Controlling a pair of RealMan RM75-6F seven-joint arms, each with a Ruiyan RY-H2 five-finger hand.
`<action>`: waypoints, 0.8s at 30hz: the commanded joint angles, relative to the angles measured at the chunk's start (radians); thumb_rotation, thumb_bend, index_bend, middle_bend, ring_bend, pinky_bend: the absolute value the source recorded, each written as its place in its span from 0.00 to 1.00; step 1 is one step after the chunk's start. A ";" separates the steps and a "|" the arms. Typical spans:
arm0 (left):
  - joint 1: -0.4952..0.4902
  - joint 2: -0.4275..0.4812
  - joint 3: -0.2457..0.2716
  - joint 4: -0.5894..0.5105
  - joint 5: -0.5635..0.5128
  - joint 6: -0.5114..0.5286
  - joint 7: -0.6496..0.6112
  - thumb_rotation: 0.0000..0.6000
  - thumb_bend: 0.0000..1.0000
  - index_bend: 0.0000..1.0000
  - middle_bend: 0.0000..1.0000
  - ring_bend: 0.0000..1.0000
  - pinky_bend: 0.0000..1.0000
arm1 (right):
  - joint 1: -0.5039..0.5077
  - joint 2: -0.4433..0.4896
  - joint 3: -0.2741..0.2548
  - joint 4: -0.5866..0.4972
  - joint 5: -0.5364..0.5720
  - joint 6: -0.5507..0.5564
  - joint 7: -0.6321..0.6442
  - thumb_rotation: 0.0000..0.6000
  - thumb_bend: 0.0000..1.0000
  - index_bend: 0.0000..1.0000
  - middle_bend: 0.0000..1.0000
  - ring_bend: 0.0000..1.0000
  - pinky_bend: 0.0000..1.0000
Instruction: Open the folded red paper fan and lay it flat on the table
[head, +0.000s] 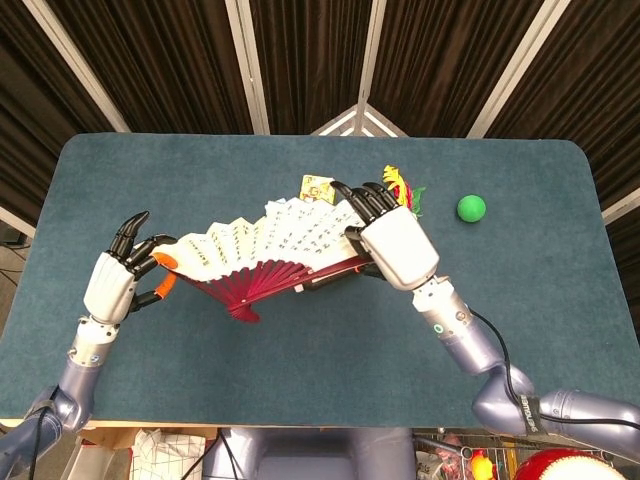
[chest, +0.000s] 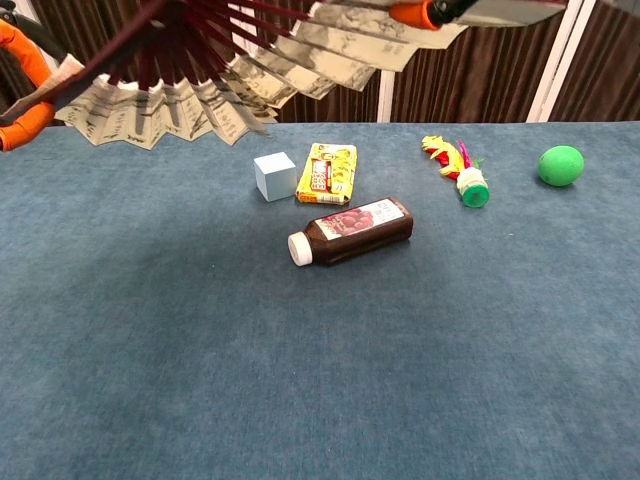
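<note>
My left robot hand (head: 108, 285) and right robot hand (head: 395, 243) each grip an end of the spread fan (head: 262, 252), held above the desk (head: 520, 290) over the bottle (chest: 350, 229).

My left hand (head: 108, 284) is wearing a white shell over its back, with black fingers and orange pads at the tips. My right hand (head: 396, 246) is showing the same white back plate and black fingers. Both forearms are gleaming in a silvery lilac metal, built of rounded segments. A small green-ringed mark is sitting on my right wrist, and a thin black cable is running along that arm toward a grey joint bearing small lettering too fine to read.
</note>
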 joint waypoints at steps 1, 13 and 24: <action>-0.010 -0.015 0.001 0.034 -0.002 0.018 0.019 1.00 0.52 0.63 0.33 0.02 0.11 | -0.005 -0.030 -0.010 0.052 0.003 0.005 0.024 1.00 0.37 0.81 0.15 0.23 0.21; -0.022 -0.038 0.024 0.129 -0.006 0.048 0.074 1.00 0.52 0.62 0.32 0.02 0.11 | -0.015 -0.113 -0.028 0.221 0.002 0.021 0.096 1.00 0.37 0.82 0.15 0.23 0.21; -0.019 -0.063 0.045 0.203 -0.009 0.083 0.120 1.00 0.52 0.62 0.30 0.02 0.11 | -0.032 -0.147 -0.047 0.308 0.005 0.028 0.090 1.00 0.37 0.82 0.15 0.23 0.21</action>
